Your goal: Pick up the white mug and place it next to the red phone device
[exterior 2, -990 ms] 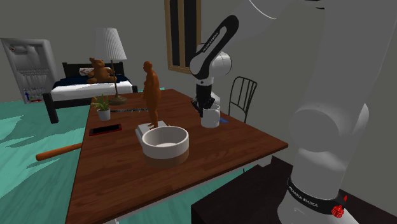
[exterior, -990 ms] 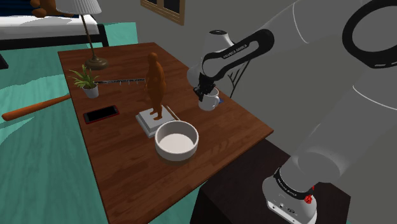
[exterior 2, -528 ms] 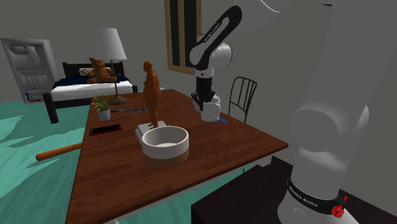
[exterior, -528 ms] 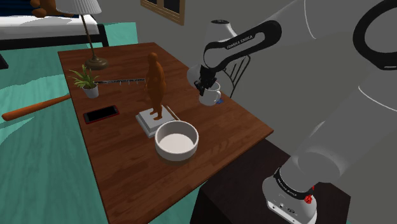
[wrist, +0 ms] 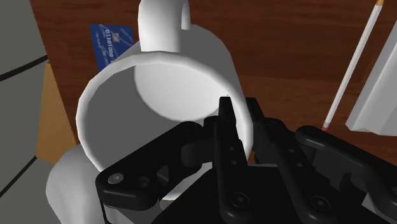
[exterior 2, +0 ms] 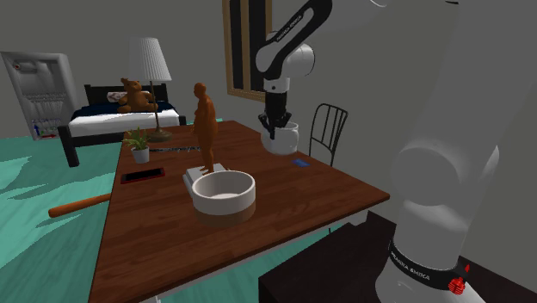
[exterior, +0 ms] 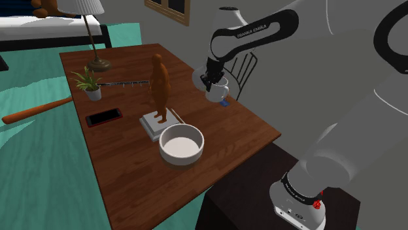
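Observation:
The white mug [exterior: 218, 93] hangs above the far side of the brown table [exterior: 131, 176], lifted clear of the wood. My black gripper [exterior: 210, 83] is shut on its rim, coming down from above. In the second exterior view the mug [exterior 2: 283, 139] hangs under the gripper [exterior 2: 277, 129], left of a blue card [exterior 2: 301, 162] on the table. The wrist view has the mug [wrist: 127, 76] with one finger inside its wall and one outside, the gripper [wrist: 239, 107] clasping the rim. The red-edged phone [exterior: 103, 117] lies flat near the table's other long edge, also seen as the phone [exterior 2: 142, 176], well apart from the mug.
A brown figurine [exterior: 159, 82] on a book stands mid-table, with a white bowl [exterior: 181, 144] in front of it. A potted plant [exterior: 89, 83] and lamp [exterior: 91, 26] stand near the phone. A chair [exterior 2: 327, 129] sits behind the table. A bat [exterior: 36, 112] lies on the floor.
The gripper has risen with the mug, lifting it off the table. The blue card beside it now lies uncovered.

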Controlling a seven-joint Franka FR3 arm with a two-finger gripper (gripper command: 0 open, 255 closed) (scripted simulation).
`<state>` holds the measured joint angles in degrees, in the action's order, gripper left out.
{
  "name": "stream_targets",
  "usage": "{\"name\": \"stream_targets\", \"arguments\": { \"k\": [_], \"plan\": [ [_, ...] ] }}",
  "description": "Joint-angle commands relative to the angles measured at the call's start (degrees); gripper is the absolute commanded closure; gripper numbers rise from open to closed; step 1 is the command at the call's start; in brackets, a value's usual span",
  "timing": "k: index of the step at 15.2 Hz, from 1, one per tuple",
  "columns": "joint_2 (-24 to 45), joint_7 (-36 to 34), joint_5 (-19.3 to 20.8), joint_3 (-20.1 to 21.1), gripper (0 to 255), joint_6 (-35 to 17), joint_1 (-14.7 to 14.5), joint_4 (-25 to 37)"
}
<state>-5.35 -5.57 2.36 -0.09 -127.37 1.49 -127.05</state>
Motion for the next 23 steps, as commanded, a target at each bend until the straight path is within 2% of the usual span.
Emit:
{"name": "stream_targets", "arguments": {
  "k": [1, 17, 23],
  "plan": [
    [-0.7, 0.0, 0.0, 0.0, 255, 1.5, 0.0, 0.7],
    [-3.8, 0.4, -0.3, 0.1, 255, 13.6, -0.1, 9.8],
    [4.7, -6.4, 0.4, 3.7, 255, 11.9, -2.9, 16.4]
  ]
}}
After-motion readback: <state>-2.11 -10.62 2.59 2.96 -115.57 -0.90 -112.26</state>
